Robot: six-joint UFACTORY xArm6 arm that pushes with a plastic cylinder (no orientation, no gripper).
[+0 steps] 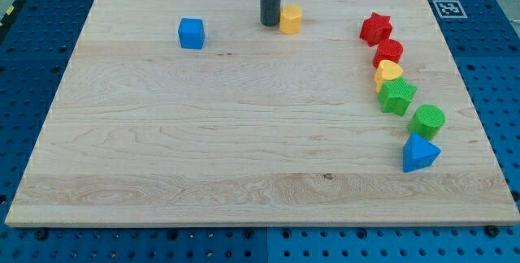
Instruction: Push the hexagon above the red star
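Honestly not much robot to look at here, just the rod. It's a plain straight cylinder, dark grey going on charcoal, smooth and matte with a faint lighter sheen running down one side. No screws, cables, labels or markings on the stretch that's visible. Same thickness all the way down, and my tip ends blunt and flat, no taper. The upper part runs off the top edge, so whatever it's attached to doesn't show.

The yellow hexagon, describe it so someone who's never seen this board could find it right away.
Look along the wooden board's top edge, near its middle. The yellow hexagon sits there, with my tip against its left side. It stands alone, unlike the yellow heart in the right-hand row.
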